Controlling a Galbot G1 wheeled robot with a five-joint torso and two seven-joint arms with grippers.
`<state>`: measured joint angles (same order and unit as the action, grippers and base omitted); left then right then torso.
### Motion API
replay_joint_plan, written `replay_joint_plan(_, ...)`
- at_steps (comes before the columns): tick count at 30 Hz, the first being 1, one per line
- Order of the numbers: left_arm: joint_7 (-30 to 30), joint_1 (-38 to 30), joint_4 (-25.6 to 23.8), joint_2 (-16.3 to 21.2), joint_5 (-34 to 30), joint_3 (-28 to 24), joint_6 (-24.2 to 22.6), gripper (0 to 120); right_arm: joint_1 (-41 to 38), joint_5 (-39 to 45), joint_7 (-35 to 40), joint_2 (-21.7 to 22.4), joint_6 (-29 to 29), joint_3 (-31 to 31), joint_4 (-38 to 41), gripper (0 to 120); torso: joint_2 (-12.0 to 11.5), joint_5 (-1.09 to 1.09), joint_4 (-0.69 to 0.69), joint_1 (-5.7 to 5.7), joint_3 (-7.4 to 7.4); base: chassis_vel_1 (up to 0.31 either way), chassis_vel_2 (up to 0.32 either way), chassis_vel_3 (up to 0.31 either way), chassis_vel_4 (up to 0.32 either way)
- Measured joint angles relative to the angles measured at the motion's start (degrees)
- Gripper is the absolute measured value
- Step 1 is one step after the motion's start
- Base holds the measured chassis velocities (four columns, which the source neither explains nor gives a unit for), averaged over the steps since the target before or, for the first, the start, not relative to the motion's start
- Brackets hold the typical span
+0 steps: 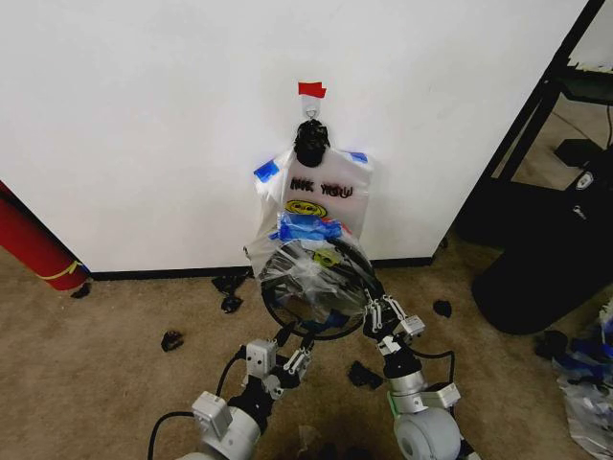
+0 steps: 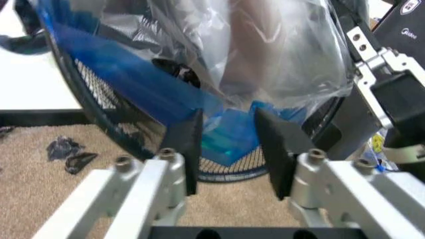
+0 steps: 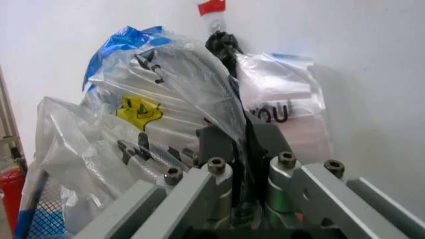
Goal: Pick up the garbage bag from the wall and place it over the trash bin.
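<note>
The garbage bag point(image 1: 316, 273) is seen draped over the round mouth of a bin with a dark mesh wall point(image 2: 99, 89), held up in front of the wall point(image 1: 144, 115); the bin's red body cannot be made out here, so whether this is the trash bin is not certain. The bag's clear plastic with a yellow smiley and blue edges is spread across the dark rim point(image 1: 278, 307). Behind it, a bundle of like bags point(image 1: 326, 196) is hung on the wall from a black knot point(image 1: 311, 142) under a red tape strip point(image 1: 311, 89); a "THANK YOU" print is read on that bundle.

The left gripper point(image 2: 227, 144) is placed at the lower left of the rim, its dark pads point(image 2: 184, 142) set narrowly apart with blue-edged plastic and the rim lying between them; no firm clamp is seen. The right gripper point(image 3: 240, 149) is placed at the lower right of the rim, its jaws closed tight on a fold of the bag's film, possibly with the rim too.

Brown carpet point(image 1: 96, 383) is strewn with small black scraps point(image 1: 172, 339). A black baseboard point(image 1: 163, 274) is seen along the wall foot, a red cylinder point(image 1: 34, 240) at far left and a large black bulky thing point(image 1: 546, 278) at right.
</note>
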<state>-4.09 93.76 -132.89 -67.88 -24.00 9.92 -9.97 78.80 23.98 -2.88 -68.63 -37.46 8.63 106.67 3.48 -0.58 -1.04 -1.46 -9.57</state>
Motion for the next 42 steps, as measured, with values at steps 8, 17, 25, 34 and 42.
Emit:
replay_joint_plan(8,-1.42,-2.10,0.24,0.45,-0.18,0.56,-2.23,27,0.28,-0.72,0.00,-0.27,0.20,-0.49,1.11,1,0.00,0.00,0.00,0.00,0.00,0.000,0.000,0.000,0.000)
replay_joint_plan(17,-1.86,-1.72,-0.54,1.10,-0.15,1.06,-2.73,23,0.53,-1.14,-0.06,-0.54,0.44,-0.49,1.61,1,0.00,0.00,0.00,0.00,0.00,0.000,0.000,0.000,0.000)
replay_joint_plan(25,-1.73,-1.08,-1.45,1.60,-0.15,1.44,-2.96,0,0.76,-1.47,-0.05,-0.99,0.68,-0.36,1.95,1,0.00,0.00,0.00,0.00,0.00,0.000,0.000,0.000,0.000)
replay_joint_plan(34,-0.19,0.18,-2.90,1.84,-1.72,2.87,-2.61,0,1.30,-0.39,1.86,-1.17,1.68,-0.27,2.43,1,0.00,0.00,0.00,0.00,0.00,0.000,0.000,0.000,0.000)
replay_joint_plan(42,4.87,4.57,-3.64,3.65,1.36,4.33,2.69,0,0.23,7.52,6.64,-1.00,5.15,-0.28,2.13,1,0.00,0.01,0.00,0.00,0.00,0.000,0.000,0.000,0.000)
